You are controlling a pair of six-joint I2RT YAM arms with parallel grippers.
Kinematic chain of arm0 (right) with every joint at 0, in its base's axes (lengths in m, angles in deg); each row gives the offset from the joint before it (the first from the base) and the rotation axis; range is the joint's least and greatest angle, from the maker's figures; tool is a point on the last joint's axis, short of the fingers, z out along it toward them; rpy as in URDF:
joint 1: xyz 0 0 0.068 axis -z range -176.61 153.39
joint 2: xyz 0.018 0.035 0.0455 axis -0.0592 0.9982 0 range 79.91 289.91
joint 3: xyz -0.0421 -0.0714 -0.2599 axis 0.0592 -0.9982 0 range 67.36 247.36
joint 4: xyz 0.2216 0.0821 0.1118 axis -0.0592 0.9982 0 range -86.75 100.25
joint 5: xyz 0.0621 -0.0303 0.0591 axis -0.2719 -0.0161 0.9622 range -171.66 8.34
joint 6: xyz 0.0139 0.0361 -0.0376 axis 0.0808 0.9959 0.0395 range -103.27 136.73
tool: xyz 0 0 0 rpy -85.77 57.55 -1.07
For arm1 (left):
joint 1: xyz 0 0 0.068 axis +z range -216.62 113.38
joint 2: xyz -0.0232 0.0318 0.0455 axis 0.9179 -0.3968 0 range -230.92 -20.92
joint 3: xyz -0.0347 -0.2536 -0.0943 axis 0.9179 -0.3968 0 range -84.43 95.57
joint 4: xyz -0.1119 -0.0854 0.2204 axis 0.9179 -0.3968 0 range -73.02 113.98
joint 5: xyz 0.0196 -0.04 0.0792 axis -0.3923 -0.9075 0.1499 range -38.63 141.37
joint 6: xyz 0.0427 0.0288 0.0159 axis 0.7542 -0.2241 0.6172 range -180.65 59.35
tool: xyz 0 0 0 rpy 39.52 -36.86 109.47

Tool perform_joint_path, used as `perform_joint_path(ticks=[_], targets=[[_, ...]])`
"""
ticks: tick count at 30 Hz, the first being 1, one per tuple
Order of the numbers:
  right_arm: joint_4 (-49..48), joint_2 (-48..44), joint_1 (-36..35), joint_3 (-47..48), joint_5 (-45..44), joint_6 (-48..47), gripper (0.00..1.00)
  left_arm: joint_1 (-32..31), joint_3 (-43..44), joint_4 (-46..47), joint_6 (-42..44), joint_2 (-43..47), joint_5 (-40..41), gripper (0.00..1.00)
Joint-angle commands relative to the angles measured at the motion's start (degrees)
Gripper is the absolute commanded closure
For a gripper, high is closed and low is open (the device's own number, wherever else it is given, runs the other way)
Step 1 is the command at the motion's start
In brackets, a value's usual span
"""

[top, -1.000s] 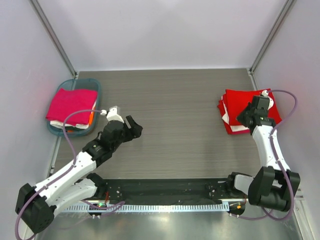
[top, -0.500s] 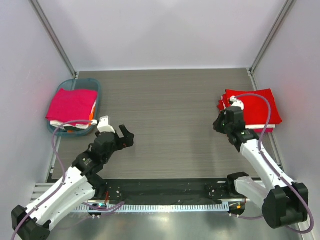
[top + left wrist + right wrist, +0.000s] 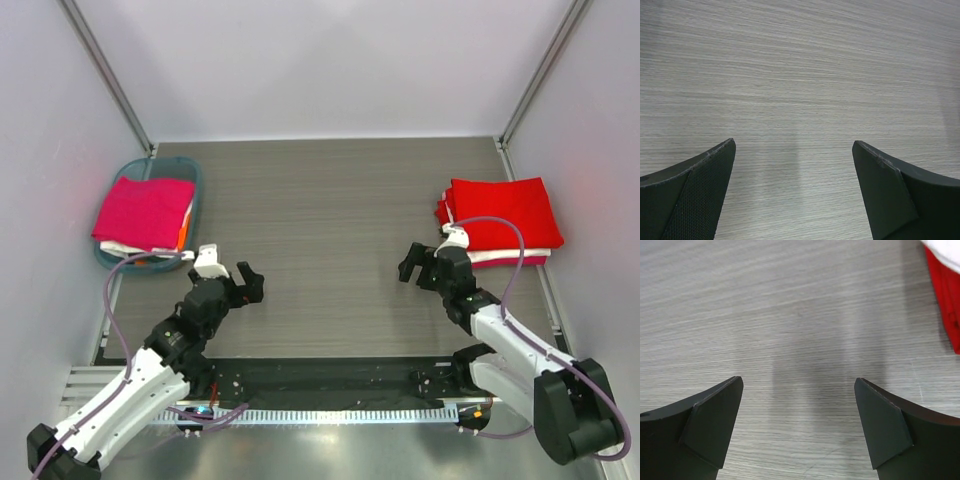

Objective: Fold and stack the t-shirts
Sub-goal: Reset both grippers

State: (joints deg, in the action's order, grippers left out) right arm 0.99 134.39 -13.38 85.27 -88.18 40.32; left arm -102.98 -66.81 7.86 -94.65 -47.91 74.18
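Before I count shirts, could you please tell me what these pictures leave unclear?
- Top view: magenta t-shirt hides the teal basket pile; only white and orange edges show.
- Top view: red stack layers too small to count.
- Right wrist view: red stack cut off by frame edge.

Robot lab test cell, not a home; plain pale panel walls box in a grey wood-grain table on three sides; bare aluminium posts run up the back corners; two white-and-black arms bolted to a black base strip beside a metal rail at the near edge; purple cables loop loose off the arms.
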Motion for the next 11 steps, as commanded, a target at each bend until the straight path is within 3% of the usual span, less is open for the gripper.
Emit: perform_joint_path(ticks=[1, 11], targets=[[-8.81, -5.68, -0.19, -1.38, 0.88, 0.84, 0.00, 0.24, -0.49, 4.87, 1.04, 0.88, 1.54, 0.00], [-10.74, -8.07, -0.19, -3.50, 3.62, 1.28, 0.00, 0.24, 0.48, 4.87, 0.25, -2.72, 1.27, 0.00]])
